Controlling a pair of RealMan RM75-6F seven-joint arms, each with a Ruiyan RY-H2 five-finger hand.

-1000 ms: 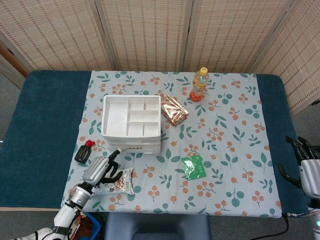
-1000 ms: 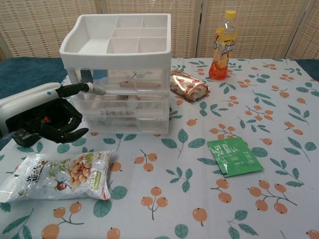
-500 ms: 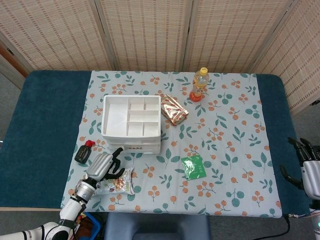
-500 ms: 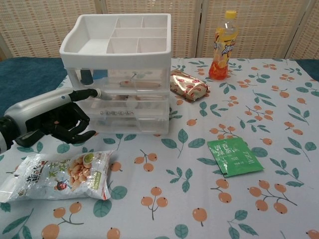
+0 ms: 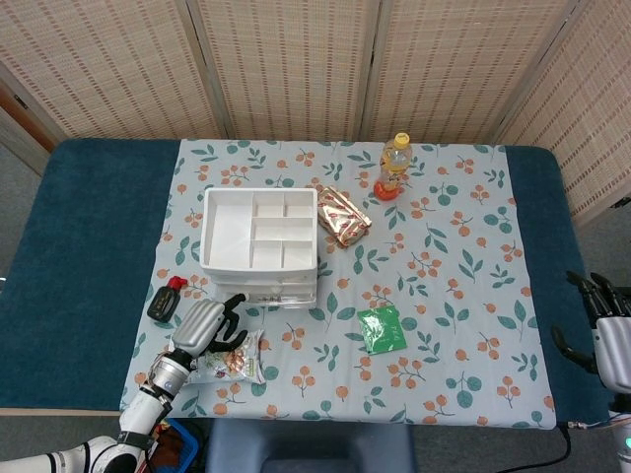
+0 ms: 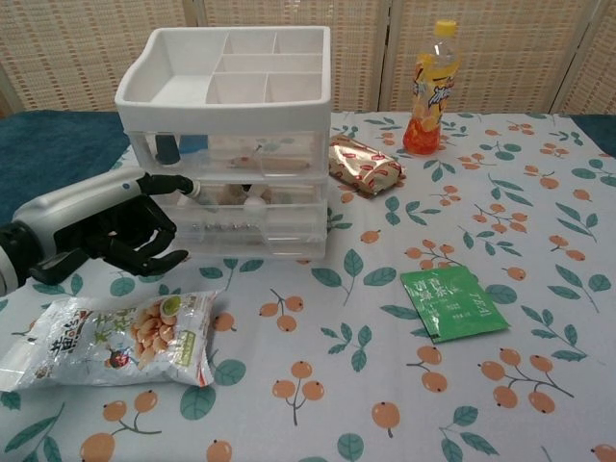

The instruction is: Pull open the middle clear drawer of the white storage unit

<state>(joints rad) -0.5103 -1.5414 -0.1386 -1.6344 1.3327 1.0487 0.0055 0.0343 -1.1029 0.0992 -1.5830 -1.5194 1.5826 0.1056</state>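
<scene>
The white unit (image 6: 226, 135) stands at the cloth's left, its clear middle drawer (image 6: 252, 197) fronted by the left hand (image 6: 106, 231), one finger extended to its left end, the rest curled, gripping nothing. A snack bag (image 6: 111, 339) lies just below. Only the head view shows the right hand (image 5: 608, 340), fingers apart, at the table's right edge.

left arm: seen entering from the 7 o'clock corner of the head view, forearm angled up toward 1 o'clock
left hand (image 6: 101, 228): held low, one finger stretched out toward 3 o'clock, the remaining fingers curled under the palm; nothing is seen gripped
right hand (image 5: 604, 329): seen at the 4 o'clock edge of the head view, fingers spread and pointed toward 12 o'clock, nothing held
</scene>
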